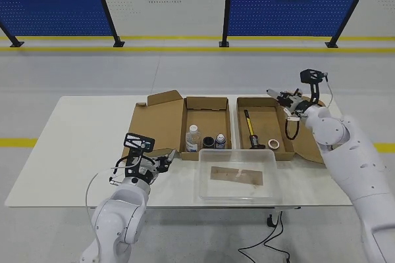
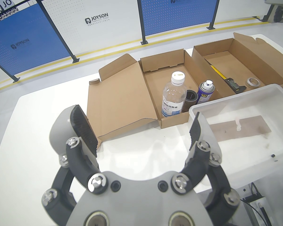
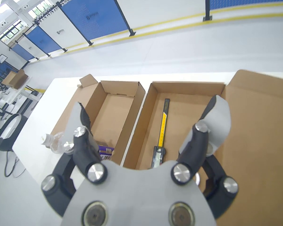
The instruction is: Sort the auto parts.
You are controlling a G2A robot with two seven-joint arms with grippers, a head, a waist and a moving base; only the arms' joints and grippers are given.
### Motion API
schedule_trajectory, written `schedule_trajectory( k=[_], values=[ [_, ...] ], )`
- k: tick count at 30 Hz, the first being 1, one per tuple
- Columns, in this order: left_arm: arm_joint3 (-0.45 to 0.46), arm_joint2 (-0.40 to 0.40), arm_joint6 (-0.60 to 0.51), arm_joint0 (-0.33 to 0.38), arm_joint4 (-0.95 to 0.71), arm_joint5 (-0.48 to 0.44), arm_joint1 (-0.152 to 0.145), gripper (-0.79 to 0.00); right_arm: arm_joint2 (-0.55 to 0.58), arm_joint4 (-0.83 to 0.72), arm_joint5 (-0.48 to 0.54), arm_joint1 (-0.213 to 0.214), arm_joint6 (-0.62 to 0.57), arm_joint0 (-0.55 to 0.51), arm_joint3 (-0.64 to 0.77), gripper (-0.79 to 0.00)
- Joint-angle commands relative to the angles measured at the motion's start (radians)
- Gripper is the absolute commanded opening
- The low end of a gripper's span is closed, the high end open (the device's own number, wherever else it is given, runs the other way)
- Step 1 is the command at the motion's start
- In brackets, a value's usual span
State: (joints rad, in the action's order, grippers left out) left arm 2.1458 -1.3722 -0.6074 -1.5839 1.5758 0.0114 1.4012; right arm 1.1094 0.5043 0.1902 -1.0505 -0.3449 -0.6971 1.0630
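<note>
One box [image 2: 160, 76] holds bottle [image 2: 173, 97], spray can [image 2: 204, 92]; other box [image 2: 228, 63] holds caliper [image 2: 232, 83], tape [image 2: 252, 82]

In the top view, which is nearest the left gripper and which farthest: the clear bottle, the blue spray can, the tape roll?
From the left gripper:
1. Clear bottle, in the left box, at its left side.
2. Blue spray can, same box, farther right.
3. Tape roll, in the right box.

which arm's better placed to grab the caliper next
Right. The right gripper, open, hovers over the right box where the caliper lies. The left gripper, also open, is by the left box's front corner, beside the bin, farther from the caliper.
</note>
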Motion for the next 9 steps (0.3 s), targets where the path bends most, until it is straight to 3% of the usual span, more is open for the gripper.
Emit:
schedule_trajectory(
  k=[1, 5, 9],
  values=[
    [0.000, 0.000, 0.000, 0.000, 0.000, 0.000, 0.000, 0.000, 0.085, 0.027, -0.030, 0.027, -0.001, -0.095, 0.145, 0.000],
    [0.000, 0.000, 0.000, 0.000, 0.000, 0.000, 0.000, 0.000, 0.211, 0.049, -0.052, 0.062, -0.027, -0.270, 0.371, 0.000],
    [0.000, 0.000, 0.000, 0.000, 0.000, 0.000, 0.000, 0.000, 0.271, 0.080, -0.033, 0.077, -0.052, -0.387, 0.506, 0.000]
  ],
)
